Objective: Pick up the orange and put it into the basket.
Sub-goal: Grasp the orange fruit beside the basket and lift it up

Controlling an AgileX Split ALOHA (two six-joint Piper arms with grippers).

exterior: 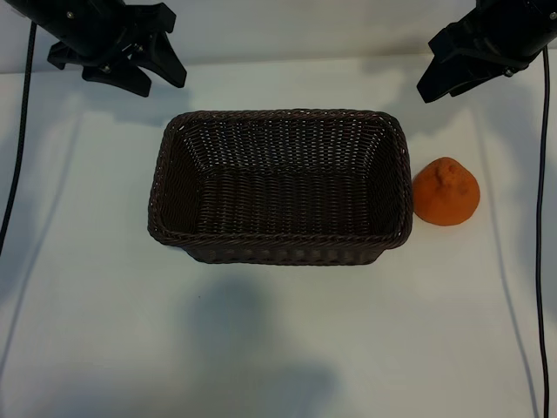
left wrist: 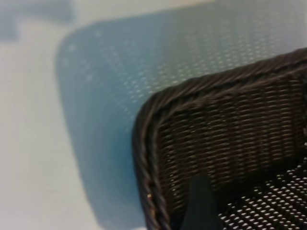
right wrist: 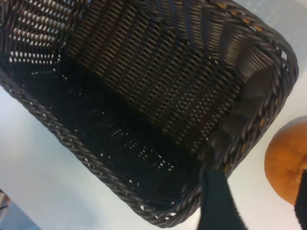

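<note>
Orange against the white tabletop (exterior: 278, 348), the fruit sits on the surface, not yet lifted, so the pick is the step in hand. Taking the basket (exterior: 280, 252) as the landmark: nearest the camera lies bare table in front of its front rim; the woven basket itself stands mid-table, long axis running side to side, nothing inside it. The orange (exterior: 446, 193) rests just beside the basket's right-hand short wall, knob end up, close to the wicker; whether it touches I cannot tell.

Beyond the basket's far right corner hangs the right gripper (exterior: 466, 63), fingers apart and holding nothing; its wrist view shows the orange (right wrist: 288, 160) at the edge of frame past the basket's corner. Beyond the far left corner hangs the left gripper (exterior: 130, 61), likewise spread and empty, with the whole basket between it and the fruit.

The right arm is plainly nearer, so the pick looks like its job.
</note>
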